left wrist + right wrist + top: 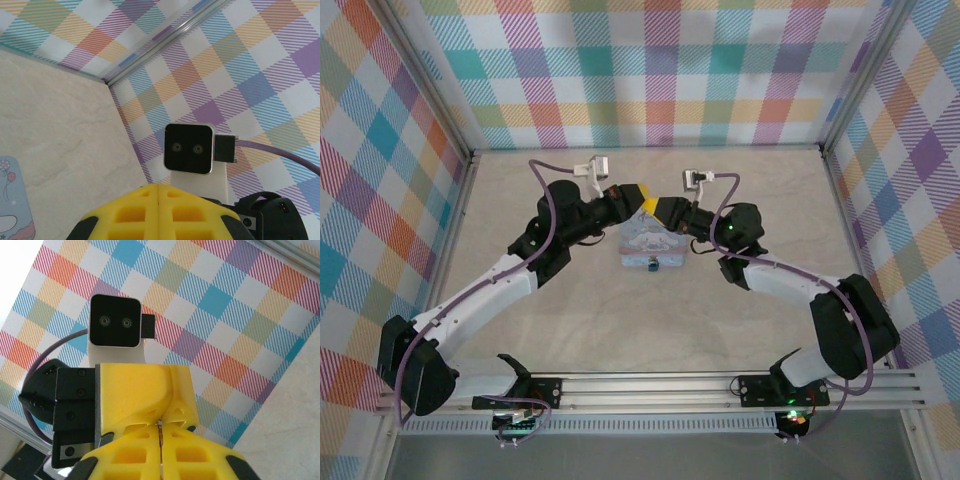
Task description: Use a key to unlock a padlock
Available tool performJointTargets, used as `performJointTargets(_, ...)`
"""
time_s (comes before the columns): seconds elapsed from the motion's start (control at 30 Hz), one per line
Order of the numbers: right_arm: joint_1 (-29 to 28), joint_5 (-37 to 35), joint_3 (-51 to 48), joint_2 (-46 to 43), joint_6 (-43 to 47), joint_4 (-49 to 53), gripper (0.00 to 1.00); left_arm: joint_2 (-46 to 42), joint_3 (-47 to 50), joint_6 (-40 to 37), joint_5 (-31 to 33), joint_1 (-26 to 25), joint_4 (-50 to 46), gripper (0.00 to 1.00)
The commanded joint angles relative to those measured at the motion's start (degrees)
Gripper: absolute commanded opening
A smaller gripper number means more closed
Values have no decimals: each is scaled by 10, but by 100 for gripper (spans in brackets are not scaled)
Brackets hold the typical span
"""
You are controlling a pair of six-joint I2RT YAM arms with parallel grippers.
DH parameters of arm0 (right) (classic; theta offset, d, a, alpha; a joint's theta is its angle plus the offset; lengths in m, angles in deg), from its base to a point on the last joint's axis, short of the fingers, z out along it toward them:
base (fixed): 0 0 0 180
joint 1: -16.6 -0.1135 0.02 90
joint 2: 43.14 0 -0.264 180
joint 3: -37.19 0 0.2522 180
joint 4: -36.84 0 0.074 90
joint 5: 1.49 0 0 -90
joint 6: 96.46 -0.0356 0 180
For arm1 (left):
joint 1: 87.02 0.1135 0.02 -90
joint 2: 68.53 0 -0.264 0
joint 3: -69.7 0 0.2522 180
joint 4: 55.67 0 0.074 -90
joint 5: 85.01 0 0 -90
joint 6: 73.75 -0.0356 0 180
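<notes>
I see the left gripper (pixel 638 194) closed and the right gripper (pixel 665 210) clamped, tips meeting above the pale blue tin's (pixel 650 245) far edge; the key (pixel 159 424) is a sliver in the right's seam, and the padlock (pixel 653 266) sits at the tin's near edge

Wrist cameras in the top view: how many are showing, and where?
2. The left arm's wrist camera shows beyond the pale blue tin, to its left; the right arm's wrist camera shows beyond it, to its right. Neither is covered.
</notes>
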Motion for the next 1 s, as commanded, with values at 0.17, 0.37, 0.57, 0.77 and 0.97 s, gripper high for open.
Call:
performJointTargets(0.17,12,30,1,-50,54,64,0,-48,-11,-24,17,0,-44,28)
performJointTargets(0.37,36,87,19,-127,176,261,0,-67,-26,-17,-44,44,-92,49)
performJointTargets(0.57,65,139,62,-180,305,485,0,-56,-65,-37,-153,78,-160,64)
performJointTargets(0.77,79,210,87,-183,352,564,0,-7,-94,-42,-308,85,-168,65)
performJointTargets(0.97,79,259,101,-170,351,574,0,33,-98,-35,-376,67,-146,62)
